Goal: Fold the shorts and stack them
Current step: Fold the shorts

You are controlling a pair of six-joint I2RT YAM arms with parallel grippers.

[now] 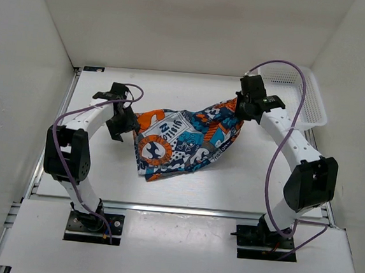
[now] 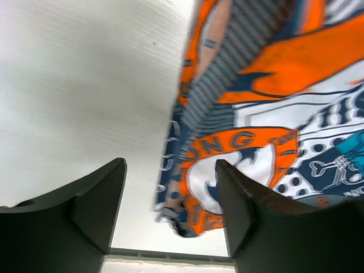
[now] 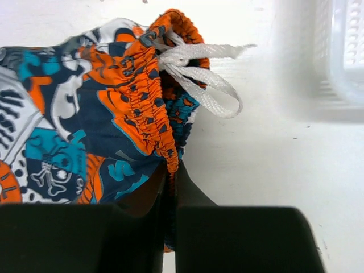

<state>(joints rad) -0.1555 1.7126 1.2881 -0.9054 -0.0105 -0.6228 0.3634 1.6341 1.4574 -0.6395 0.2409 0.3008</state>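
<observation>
One pair of shorts [image 1: 183, 144] lies in a loose, rumpled heap near the middle of the white table [image 1: 248, 184]. Its waist end is drawn out toward the far right, where the white mesh basket [image 1: 318, 103] sits in the corner, apart from the cloth.

The right gripper [image 3: 170, 185] has its jaws pressed together on the gathered elastic waistband [image 3: 142, 99], with fabric pinched in the narrow slit between them. The white drawstring [image 3: 199, 74] loops free just beyond the grip and hangs in the air.

The left gripper [image 2: 170, 170] hovers at the opposite, left edge of the shorts with its jaws spread wide. The printed hem shows between and under the fingers, but whether either finger touches the cloth cannot be told.

The fabric looks thin, light and quite limp, so it will likely sag and bunch wherever it is unsupported and will not keep a crease unless pressed flat. A single pinch drags it into a cone, as the pull from the waistband suggests.

Better holds are probably the thicker, ridged waistband and the stitched hem corners, which give the pads something to bite on. The drawstring is a poor hold and could snag a finger.
</observation>
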